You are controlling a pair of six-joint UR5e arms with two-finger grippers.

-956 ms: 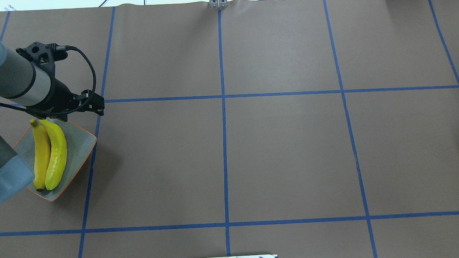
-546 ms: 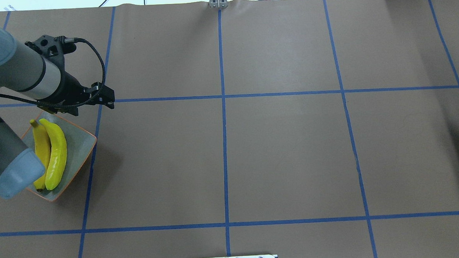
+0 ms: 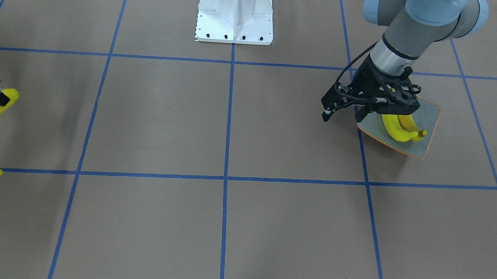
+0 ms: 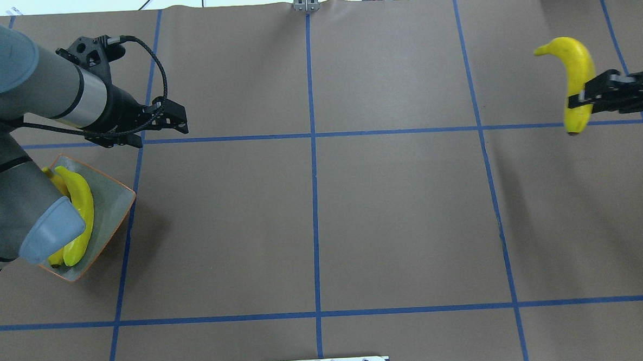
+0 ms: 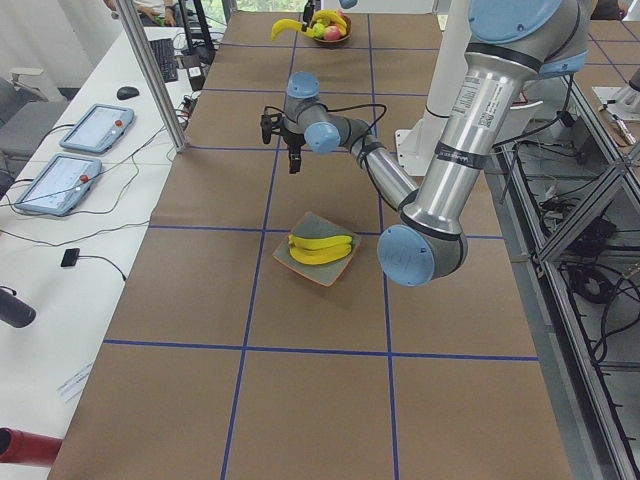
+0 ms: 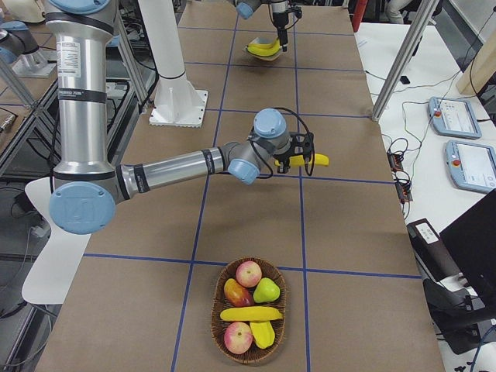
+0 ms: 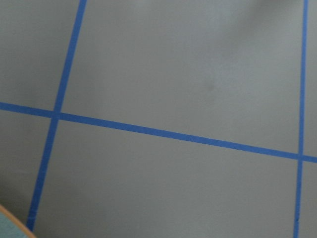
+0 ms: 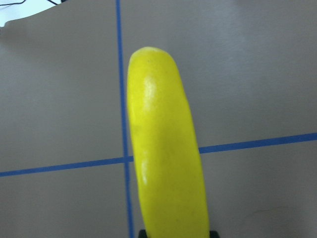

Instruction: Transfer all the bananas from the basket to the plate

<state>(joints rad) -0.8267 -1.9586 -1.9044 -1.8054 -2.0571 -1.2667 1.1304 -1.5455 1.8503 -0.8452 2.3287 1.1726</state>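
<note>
The grey-blue plate [image 4: 113, 203] with an orange rim sits at the table's left and holds two bananas [image 4: 81, 212] side by side; both also show in the front view, the plate [image 3: 429, 121] and the bananas [image 3: 396, 128]. My left gripper [image 4: 156, 130] is open and empty, raised just beyond the plate's far corner; the front view [image 3: 342, 115] shows it too. My right gripper [image 4: 581, 101] is shut on a third banana [image 4: 575, 82] and holds it above the table at the far right. That banana stands in the middle of the right wrist view [image 8: 166, 148].
A woven basket [image 6: 214, 318] at the table's right end holds another banana [image 6: 249, 314], apples and a pear. The white robot base [image 3: 235, 11] stands at the near middle edge. Blue tape lines divide the brown table cover.
My left gripper has moved right and farther from the plate, empty. My right gripper has come into the overhead view at the right edge, holding a banana.
</note>
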